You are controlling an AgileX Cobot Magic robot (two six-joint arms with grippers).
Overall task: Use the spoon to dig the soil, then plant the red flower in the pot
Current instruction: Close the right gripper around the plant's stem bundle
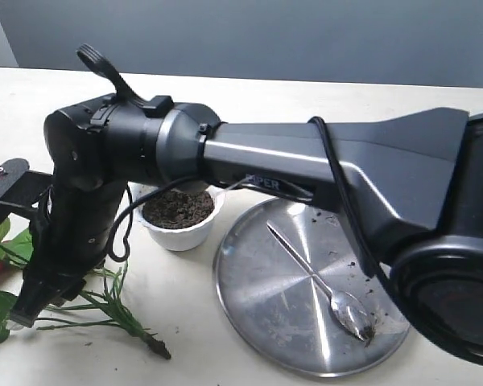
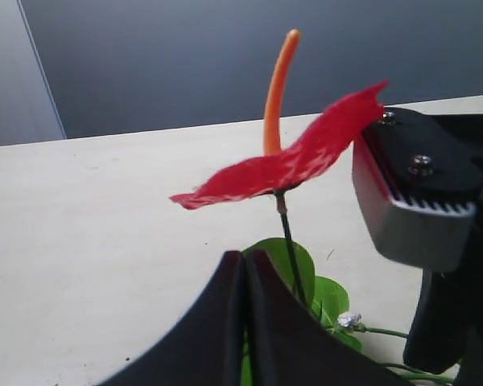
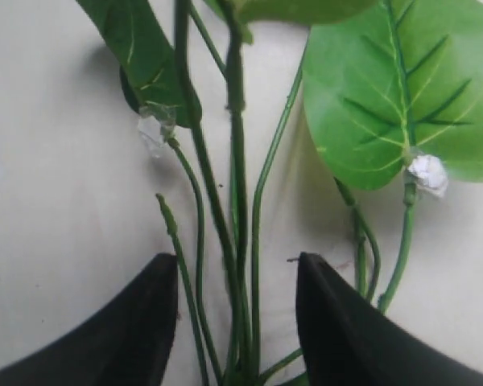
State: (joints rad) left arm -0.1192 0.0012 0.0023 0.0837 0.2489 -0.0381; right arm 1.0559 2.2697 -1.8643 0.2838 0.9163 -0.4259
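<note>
Near edge: steel plate [image 1: 249,322] with the spoon [image 1: 322,281] lying loose on it, bowl toward the front, dark crumbs around the bowl. No hand is on the spoon.

Front left: the red flower [image 1: 105,310] lies flat on the surface [image 1: 185,322], dark root end pointing toward the plate, leaves and blooms running off the left edge.

Right hand [image 1: 20,318], reached across from the right, is down over the stems. In its wrist view the right hand [image 3: 237,322] has its fingers [image 3: 137,322] apart, straddling the green stem bundle of the red flower [image 3: 233,161], not yet clamped.

Behind: the pot [image 1: 179,235], just beside the plate, filled with soil [image 1: 177,209].

Far left: left hand [image 1: 8,189]. In its own view the left hand [image 2: 245,261] looks closed, fingers together; can't tell if anything is pinched. A red bloom [image 2: 290,165] stands just past it.

Judgement: digging looks finished; step in hand is picking up the flower. Next move: close on the bundle, lift, turn the root end down, carry to the pot, seat it in the soil. Thin stems could slip, so grip low near the root.
</note>
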